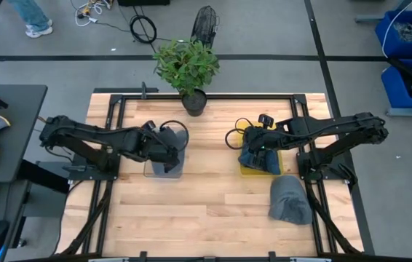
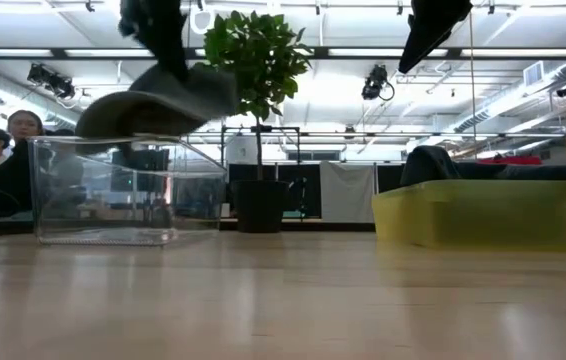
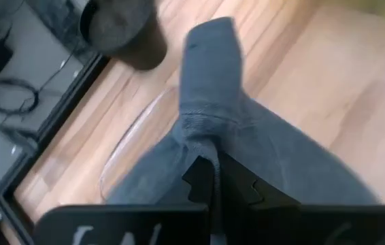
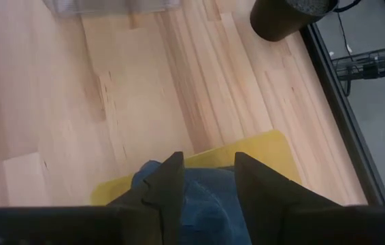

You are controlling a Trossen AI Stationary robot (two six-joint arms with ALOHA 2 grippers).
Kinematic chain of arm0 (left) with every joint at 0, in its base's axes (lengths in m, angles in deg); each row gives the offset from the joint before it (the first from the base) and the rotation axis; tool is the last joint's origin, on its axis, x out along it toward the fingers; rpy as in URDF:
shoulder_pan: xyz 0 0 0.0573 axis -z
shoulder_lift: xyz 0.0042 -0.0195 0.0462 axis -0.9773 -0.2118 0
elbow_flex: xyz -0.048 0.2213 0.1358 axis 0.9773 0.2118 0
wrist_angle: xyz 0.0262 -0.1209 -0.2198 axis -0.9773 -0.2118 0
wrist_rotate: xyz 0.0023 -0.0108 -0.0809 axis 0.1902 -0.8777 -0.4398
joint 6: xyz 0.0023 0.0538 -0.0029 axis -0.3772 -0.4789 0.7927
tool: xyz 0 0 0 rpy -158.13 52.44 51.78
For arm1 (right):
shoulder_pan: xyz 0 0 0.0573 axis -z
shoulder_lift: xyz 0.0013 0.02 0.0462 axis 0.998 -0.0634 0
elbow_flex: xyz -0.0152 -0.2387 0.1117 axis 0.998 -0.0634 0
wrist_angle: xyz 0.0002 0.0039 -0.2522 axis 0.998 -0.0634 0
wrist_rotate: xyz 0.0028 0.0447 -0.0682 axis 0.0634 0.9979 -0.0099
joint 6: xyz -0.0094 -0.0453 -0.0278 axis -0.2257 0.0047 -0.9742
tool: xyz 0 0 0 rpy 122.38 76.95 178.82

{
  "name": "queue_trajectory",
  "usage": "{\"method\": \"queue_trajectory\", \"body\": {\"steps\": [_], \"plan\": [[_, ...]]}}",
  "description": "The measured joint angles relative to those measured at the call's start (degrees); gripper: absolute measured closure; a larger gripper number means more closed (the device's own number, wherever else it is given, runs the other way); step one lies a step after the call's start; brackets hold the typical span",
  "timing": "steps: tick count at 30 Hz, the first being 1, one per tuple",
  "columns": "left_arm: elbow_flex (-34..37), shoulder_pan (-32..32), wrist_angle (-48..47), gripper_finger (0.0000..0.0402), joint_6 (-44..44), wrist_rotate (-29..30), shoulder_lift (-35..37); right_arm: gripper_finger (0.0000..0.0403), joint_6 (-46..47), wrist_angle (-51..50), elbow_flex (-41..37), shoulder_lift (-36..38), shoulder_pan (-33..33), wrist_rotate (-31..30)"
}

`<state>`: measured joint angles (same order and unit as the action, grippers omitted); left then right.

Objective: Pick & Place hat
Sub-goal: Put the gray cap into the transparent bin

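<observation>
The table point(image 1: 199, 211) is showing pale, honey-toned wood planks with a black frame around them. At the left centre of the high view a grey hat point(image 1: 168, 156) is hanging from the dark left gripper point(image 1: 169, 145) over a clear, colourless box point(image 2: 113, 190). At right centre a yellow tray point(image 1: 253, 169) is carrying dark blue fabric point(image 1: 260, 156) under the black right gripper point(image 1: 253, 142). A second grey hat point(image 1: 290, 199) is lying at the lower right. At top centre a plant point(image 1: 186, 64) is spreading green leaves from a black pot point(image 1: 193, 102). Blue bins point(image 1: 408, 51) are showing at the upper right, on a grey floor crossed by dark lines.
</observation>
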<state>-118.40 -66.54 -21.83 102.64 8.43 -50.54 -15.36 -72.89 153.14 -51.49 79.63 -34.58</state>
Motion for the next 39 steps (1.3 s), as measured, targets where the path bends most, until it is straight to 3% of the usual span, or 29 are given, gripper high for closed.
{"method": "queue_trajectory", "body": {"steps": [12, 19, 29, 39], "plan": [[9.60, -0.28, 4.55, 0.0389, 0.96, -4.47, 0.02, 0.0269, -0.19, 0.23, 0.00, -0.02, -0.01, 0.00], [7.32, 1.02, 2.88, 0.0394, -1.37, -0.42, 0.02, 0.0269, -0.20, 0.27, 0.00, 0.00, 0.01, 0.00], [3.67, 1.24, -3.34, 0.0394, -1.62, 0.14, 0.04, 0.0269, -0.20, 0.42, 0.00, -0.02, -0.01, 0.00], [3.67, 4.90, -1.64, 0.0394, -1.61, 0.27, 0.15, 0.0269, -0.22, 0.40, 0.00, -0.02, -0.01, 0.02]]}}
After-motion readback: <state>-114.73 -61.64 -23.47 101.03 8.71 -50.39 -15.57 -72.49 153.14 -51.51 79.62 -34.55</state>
